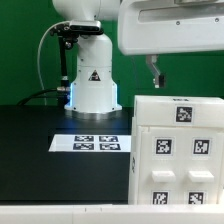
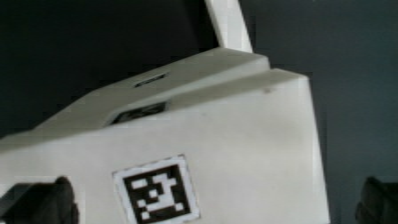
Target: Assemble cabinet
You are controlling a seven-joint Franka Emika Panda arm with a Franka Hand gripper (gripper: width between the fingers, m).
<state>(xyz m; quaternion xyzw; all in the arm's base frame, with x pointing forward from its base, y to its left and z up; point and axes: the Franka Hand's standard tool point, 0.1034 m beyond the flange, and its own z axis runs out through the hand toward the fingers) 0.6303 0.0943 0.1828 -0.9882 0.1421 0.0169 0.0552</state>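
The white cabinet [image 1: 178, 152] stands nearest, at about four o'clock on the dark surface [image 1: 30, 140], its faces bearing black-and-white square tags with no readable writing. Behind it at seven o'clock lies the marker board [image 1: 92, 143]. The hand [image 1: 153, 72] hangs above the cabinet, fingers [image 2: 36, 200] spread wide, holding nothing.

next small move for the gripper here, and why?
Probably turn the hand about a quarter turn while lowering onto the cabinet and only then close. The gripper hangs open just above the cabinet's top edge, holding nothing. In the wrist view a tagged cabinet face fills the space between the fingers, but it doesn't look lined up yet.
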